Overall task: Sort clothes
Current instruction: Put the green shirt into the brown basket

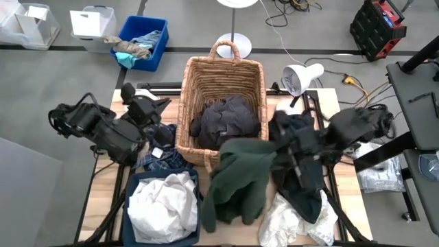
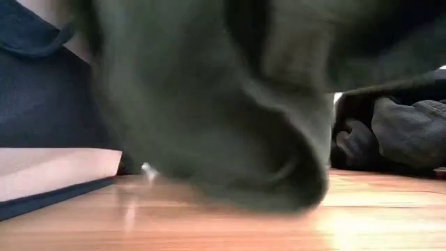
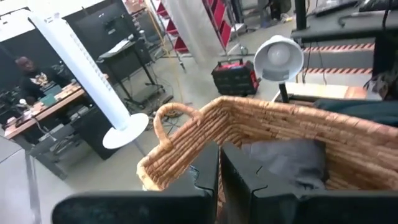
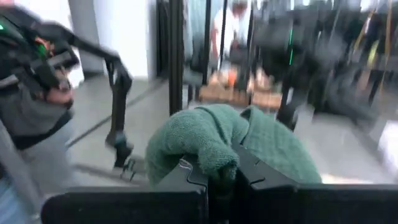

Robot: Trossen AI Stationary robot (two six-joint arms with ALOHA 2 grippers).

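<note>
Now, step: right gripper clamped on the dark green garment, lifted beside the wicker basket.
Left gripper: closed, empty, waiting.
Next: likely carry over basket, release.

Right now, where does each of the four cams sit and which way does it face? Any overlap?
High: overhead, straight down on the table; both arms, wicker basket, dark green garment hanging from the right end effector.
Low: table height, looking level across; view mostly filled by dark green cloth, no arm visible.
Left wrist: past the shut left end effector into the basket and the room.
Right wrist: past the right end effector, shut on the green garment.
Shared: high and right wrist both show the green garment; high and left wrist both show the basket.
</note>
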